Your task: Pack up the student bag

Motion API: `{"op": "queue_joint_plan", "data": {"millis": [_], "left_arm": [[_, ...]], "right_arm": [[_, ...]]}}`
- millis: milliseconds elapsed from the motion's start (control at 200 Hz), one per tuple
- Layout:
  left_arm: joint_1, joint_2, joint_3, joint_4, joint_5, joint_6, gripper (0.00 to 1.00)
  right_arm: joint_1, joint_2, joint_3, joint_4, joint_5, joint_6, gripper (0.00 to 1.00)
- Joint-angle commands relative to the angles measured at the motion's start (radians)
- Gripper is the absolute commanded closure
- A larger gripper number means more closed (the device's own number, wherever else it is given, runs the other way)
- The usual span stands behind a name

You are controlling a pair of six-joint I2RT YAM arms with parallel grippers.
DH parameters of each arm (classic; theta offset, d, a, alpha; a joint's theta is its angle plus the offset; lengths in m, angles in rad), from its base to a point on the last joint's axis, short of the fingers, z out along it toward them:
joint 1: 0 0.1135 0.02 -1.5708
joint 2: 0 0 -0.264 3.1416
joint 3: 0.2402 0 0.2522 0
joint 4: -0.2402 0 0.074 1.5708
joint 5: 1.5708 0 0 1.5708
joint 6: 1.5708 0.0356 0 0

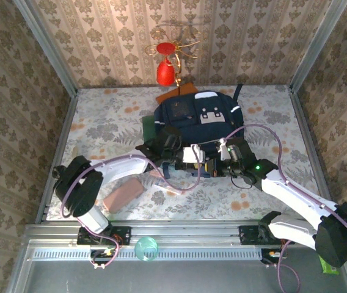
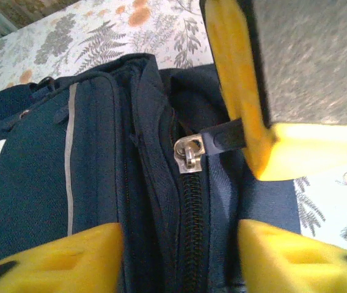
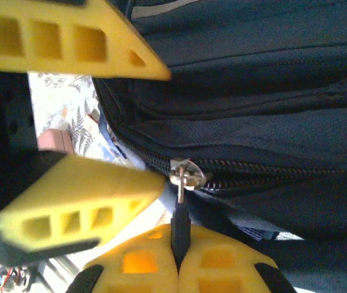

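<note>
**Centre table: zip pull pinched, other claw spread**

Toward twelve o'clock from the arm bases, the student bag (image 1: 195, 113) lies on the fern-print table (image 1: 94, 122), with both arms reaching in to its six o'clock edge. Its white patches (image 1: 213, 116) carry small dark marks, too small to read as writing or a brand.

The right gripper (image 3: 178, 256) has its yellow fingers pressed together on the black pull tab (image 3: 179, 223) of the bag's zip. The tab runs up to the silver slider (image 3: 182, 174), which sits on the closed line of teeth. The left gripper (image 2: 178, 235) stands spread, one finger (image 2: 63, 256) on each side of the zip ridge (whether they press the fabric cannot be told). In the left wrist view the tab leaves the slider toward three o'clock.

A green flat item (image 1: 148, 126) lies just beside the bag at nine o'clock. A pinkish-brown block (image 1: 123, 195) rests well apart at seven o'clock. A red ornament (image 1: 166, 68) hangs beyond the bag at twelve.
</note>
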Motion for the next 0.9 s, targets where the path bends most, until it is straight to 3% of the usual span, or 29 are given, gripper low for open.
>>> {"op": "queue_joint_plan", "data": {"millis": [0,225,420,575,695,740,830,895], "left_arm": [[-0.002,0.023,0.04,-0.068,-0.005,0.022,0.62],[0.038,0.002,0.007,-0.103,0.027,0.041,1.0],[0.125,-0.07,-0.098,-0.012,0.103,0.061,1.0],[0.194,-0.098,-0.124,-0.022,0.135,0.043,1.0],[0.222,-0.12,-0.163,0.015,0.113,0.013,1.0],[0.225,-0.128,-0.173,0.033,0.102,-0.004,0.92],[0.208,-0.145,-0.172,0.035,0.083,-0.033,0.64],[0.167,-0.166,-0.169,0.017,0.059,-0.025,0.53]], "right_arm": [[0.011,-0.034,0.006,0.089,-0.037,-0.015,1.0],[-0.051,-0.02,0.038,-0.084,0.097,-0.005,1.0],[-0.212,-0.004,0.014,-0.198,0.154,0.027,1.0],[-0.247,-0.032,0.015,-0.207,0.218,0.03,1.0],[-0.218,-0.047,0.009,-0.112,0.125,0.016,1.0],[-0.188,-0.047,0.011,-0.083,0.1,0.003,1.0],[-0.117,-0.045,0.027,-0.043,0.065,-0.04,1.0],[-0.08,-0.051,0.03,-0.013,0.039,-0.061,1.0]]}}
